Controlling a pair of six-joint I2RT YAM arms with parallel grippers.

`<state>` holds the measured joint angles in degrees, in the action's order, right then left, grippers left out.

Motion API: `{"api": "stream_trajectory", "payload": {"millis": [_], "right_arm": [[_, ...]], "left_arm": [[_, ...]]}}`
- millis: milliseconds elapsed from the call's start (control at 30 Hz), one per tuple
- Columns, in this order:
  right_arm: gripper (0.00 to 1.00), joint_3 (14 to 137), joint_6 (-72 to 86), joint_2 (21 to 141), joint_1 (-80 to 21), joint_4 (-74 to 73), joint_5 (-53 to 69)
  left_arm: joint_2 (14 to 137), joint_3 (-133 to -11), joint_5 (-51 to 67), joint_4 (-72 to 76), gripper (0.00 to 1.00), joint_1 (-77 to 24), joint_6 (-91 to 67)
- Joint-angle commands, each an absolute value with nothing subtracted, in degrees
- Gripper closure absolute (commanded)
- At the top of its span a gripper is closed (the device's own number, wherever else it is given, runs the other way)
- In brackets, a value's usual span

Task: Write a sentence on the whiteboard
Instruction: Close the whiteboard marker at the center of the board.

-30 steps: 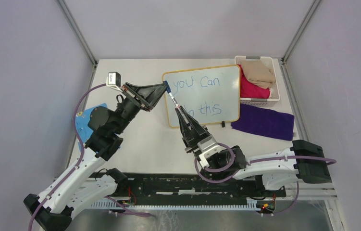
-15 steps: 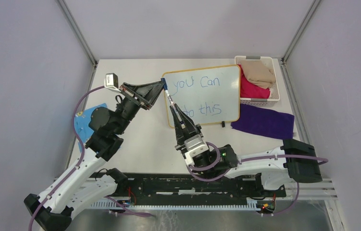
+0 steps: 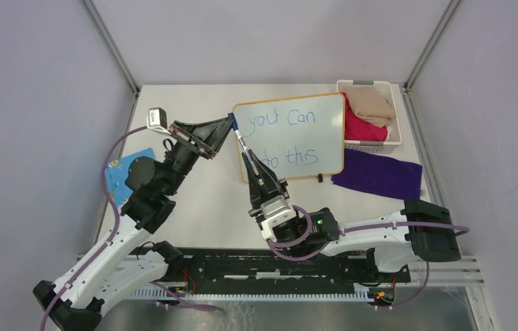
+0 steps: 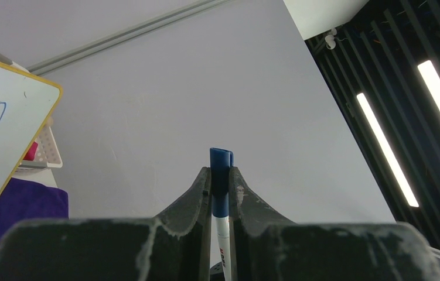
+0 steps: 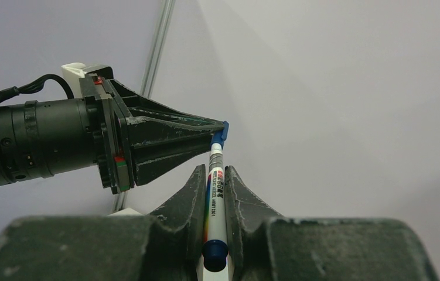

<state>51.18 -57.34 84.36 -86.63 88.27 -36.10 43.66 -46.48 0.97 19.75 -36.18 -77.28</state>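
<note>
Toward 1 o'clock on the white surface, seen from above: the whiteboard, framed in yellow-tan, with one small black foot at its 6 o'clock edge. Across it in thin blue strokes, the sentence: "you Can" on the upper line and "do this" beneath, with the "d" partly hidden behind the right arm.

Coming in from 8 o'clock, the left gripper, just off the board's 10 o'clock corner, fingers pressed together on the blue cap of a marker. Coming in from 6 o'clock, the right gripper, over the board's 9 o'clock edge, clamped around the marker's white barrel, printed label toward the wrist camera.

Between the two grippers, the marker, slanting from 11 to 5 o'clock, cap end farther from the arm bases. Cap against the barrel end; no telling whether fully seated.

At the 2 o'clock corner, just beside the board, a white basket with a beige cloth and a pink-red cloth inside. At 6 o'clock of the basket, a purple cloth flat on the surface. At the 9 o'clock edge, a blue cloth, partly under the left arm.
</note>
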Motion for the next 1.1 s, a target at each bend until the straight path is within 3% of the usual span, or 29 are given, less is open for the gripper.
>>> {"api": "stream_trajectory", "payload": {"millis": [0,1067], "right_arm": [[1.0,52.74,-57.47,85.3,-86.57,107.92,-37.71],[1.0,58.31,-54.22,88.29,-84.5,104.42,-36.83]], "left_arm": [[41.69,-46.65,2.21,23.13,0.98,-37.53,-75.74],[40.75,-45.57,2.29,23.6,0.98,-39.7,-74.69]]}}
